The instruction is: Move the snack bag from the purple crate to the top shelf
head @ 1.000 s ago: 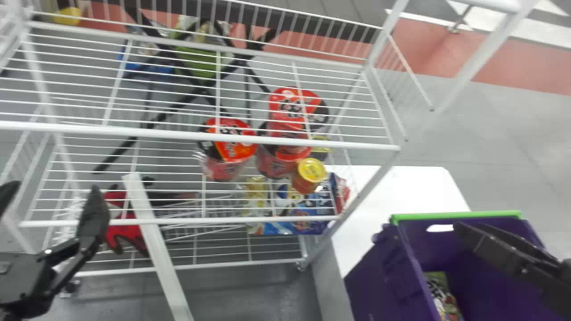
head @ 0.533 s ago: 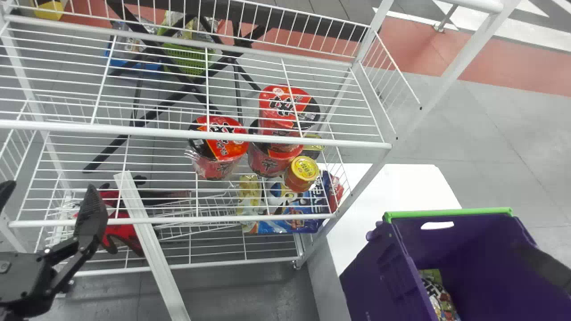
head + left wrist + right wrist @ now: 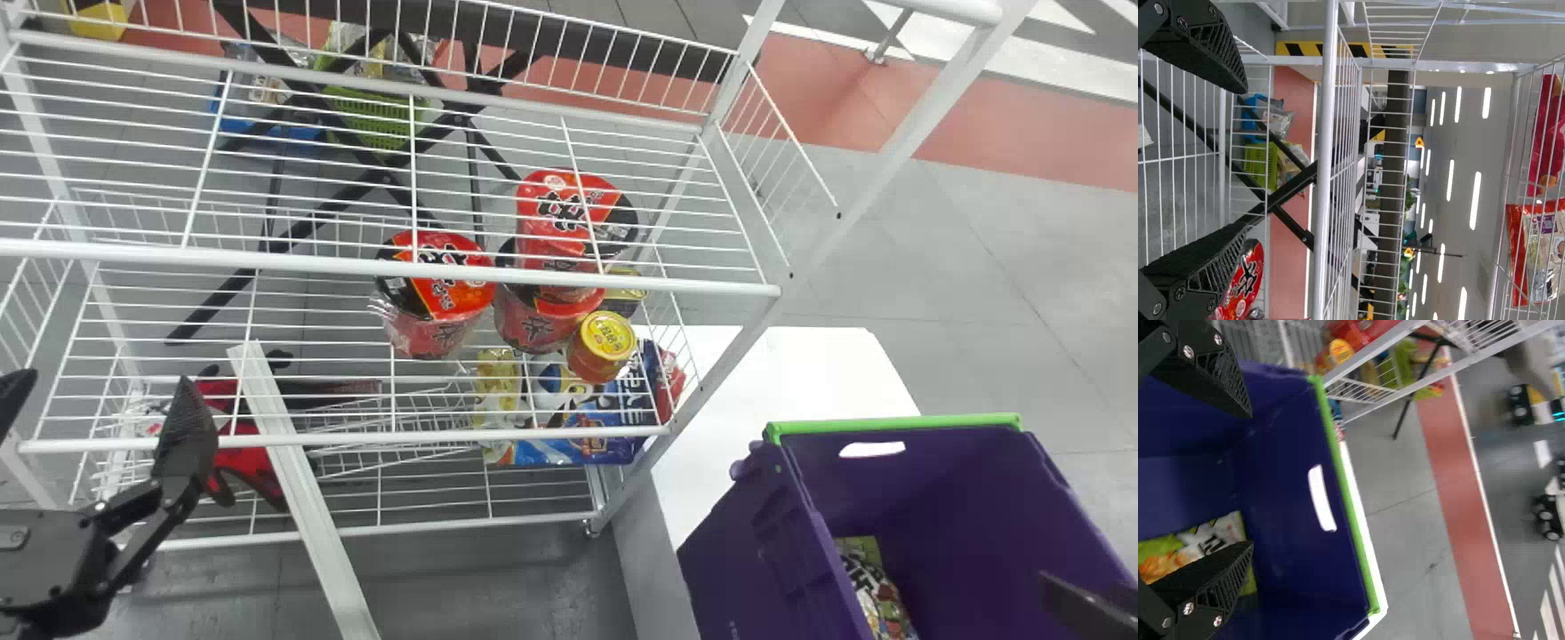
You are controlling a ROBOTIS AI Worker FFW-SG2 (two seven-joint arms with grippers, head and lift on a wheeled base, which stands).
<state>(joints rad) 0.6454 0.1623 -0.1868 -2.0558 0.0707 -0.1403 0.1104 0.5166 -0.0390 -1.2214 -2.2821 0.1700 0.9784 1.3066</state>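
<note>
A shop-like set in a big hall: wire rack (image 3: 267, 262) with cup noodles (image 3: 447, 293) towards ten o'clock, red floor lane (image 3: 978, 129) at two o'clock, rows of ceiling lights (image 3: 1475, 200)

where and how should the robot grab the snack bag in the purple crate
From above, into the open crate, I'd pinch the snack bag near its green far end: it lies beside the left wall, leaving more room on its right.
</note>
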